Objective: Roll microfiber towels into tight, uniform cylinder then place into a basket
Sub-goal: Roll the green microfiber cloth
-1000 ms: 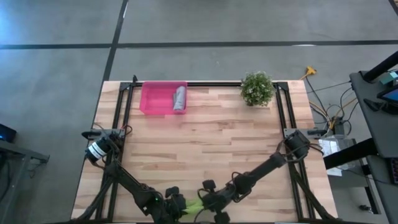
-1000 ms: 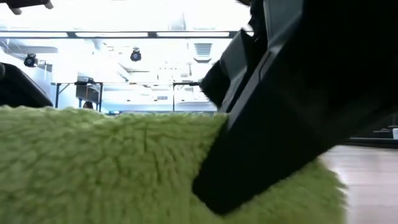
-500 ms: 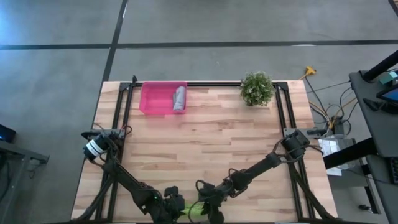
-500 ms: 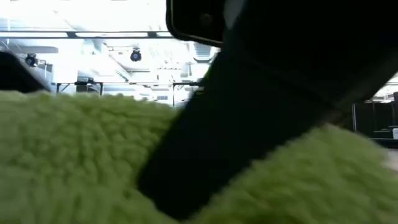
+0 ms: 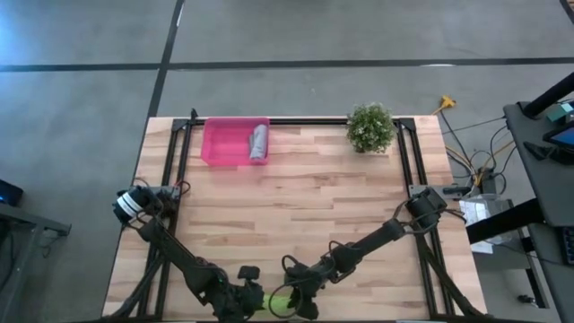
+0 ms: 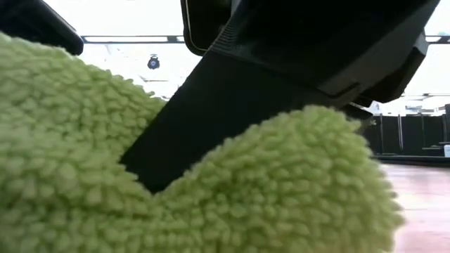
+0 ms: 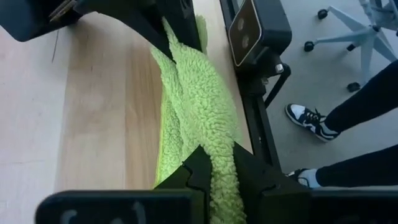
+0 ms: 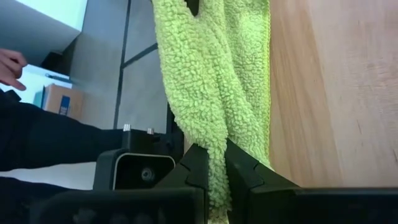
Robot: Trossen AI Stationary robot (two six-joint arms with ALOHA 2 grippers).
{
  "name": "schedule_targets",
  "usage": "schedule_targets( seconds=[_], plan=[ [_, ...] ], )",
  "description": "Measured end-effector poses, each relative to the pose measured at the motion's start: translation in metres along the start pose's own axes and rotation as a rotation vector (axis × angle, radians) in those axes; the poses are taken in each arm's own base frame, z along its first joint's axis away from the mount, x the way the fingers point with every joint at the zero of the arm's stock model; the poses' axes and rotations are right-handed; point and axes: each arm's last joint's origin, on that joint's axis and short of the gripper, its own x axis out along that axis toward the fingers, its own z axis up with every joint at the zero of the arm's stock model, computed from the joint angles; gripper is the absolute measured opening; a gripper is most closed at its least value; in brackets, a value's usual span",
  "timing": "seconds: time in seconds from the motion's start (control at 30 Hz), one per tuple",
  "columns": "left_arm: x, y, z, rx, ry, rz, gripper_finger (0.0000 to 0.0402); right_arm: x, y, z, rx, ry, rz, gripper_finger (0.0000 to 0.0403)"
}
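Note:
A lime green microfiber towel [image 5: 281, 303] lies bunched at the table's near edge, between my two grippers. It fills the low view [image 6: 281, 190]. My left gripper [image 5: 262, 300] is shut on one end of it and my right gripper [image 5: 300, 301] on the other. In the left wrist view the towel [image 7: 193, 93] runs as a twisted ridge from my left gripper [image 7: 217, 158] to the right one. A grey towel [image 5: 259, 142] lies rolled up in the pink basket [image 5: 220, 144] at the far left. My left gripper pinches a thick bunched fold of the green towel's end [image 7: 219, 146] between its two fingers, slanting down from the left. The ridge is raised; the towel's lower layers [image 7: 166, 130] rest on the table. My right gripper pinches the bunched fold at the towel's other end [image 8: 214, 140] between its two fingers, slanting down from the right. The towel runs from there to the left gripper, its outer edge [image 8: 261, 93] on the wood.
A small potted plant [image 5: 370, 127] stands at the far right. The low camera's mount [image 7: 258, 31] sits at the near edge beside the towel. A person's legs and shoes [image 7: 311, 118] and a hand [image 8: 9, 65] show just beyond that edge. Bare wood [image 5: 305, 206] fills the middle.
My left gripper has risen a little and rolled about its own line. My right gripper has rolled too and come slightly toward the left one. The green towel between them has bunched up higher, into a twisted ridge. Both grippers have kept their hold.

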Motion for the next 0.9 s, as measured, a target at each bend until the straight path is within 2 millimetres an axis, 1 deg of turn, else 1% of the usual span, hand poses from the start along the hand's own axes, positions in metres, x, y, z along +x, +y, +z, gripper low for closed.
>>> schedule_targets(
  seconds=[0.2,0.37,0.47,0.6,0.73,0.83,0.9],
  plan=[
    [0.002,0.001,-0.004,0.005,0.049,-0.031,0.0021,0.0,0.0,0.0,0.002,0.0,-0.001,0.0015],
    [0.011,0.002,-0.012,0.013,0.093,-0.04,0.0021,0.0,0.0,0.0,-0.003,0.01,-0.001,0.0015],
    [0.011,0.001,-0.012,0.017,0.09,-0.045,0.0021,0.0,0.0,0.0,-0.003,0.011,-0.001,0.0015],
    [0.012,0.0,-0.01,0.082,0.064,-0.066,0.0021,0.0,0.0,-0.001,-0.003,0.017,0.003,0.0015],
    [0.013,0.0,-0.011,0.081,0.066,-0.066,0.0021,0.0,0.0,-0.001,-0.004,0.018,0.002,0.0015],
    [0.015,0.002,-0.015,0.079,0.078,-0.088,0.0034,0.0,-0.001,0.0,-0.004,0.02,0.002,0.0015],
    [0.017,0.004,-0.021,0.063,0.1,-0.152,0.0058,0.0,-0.001,-0.001,-0.011,0.032,0.007,0.0015]
  ],
)
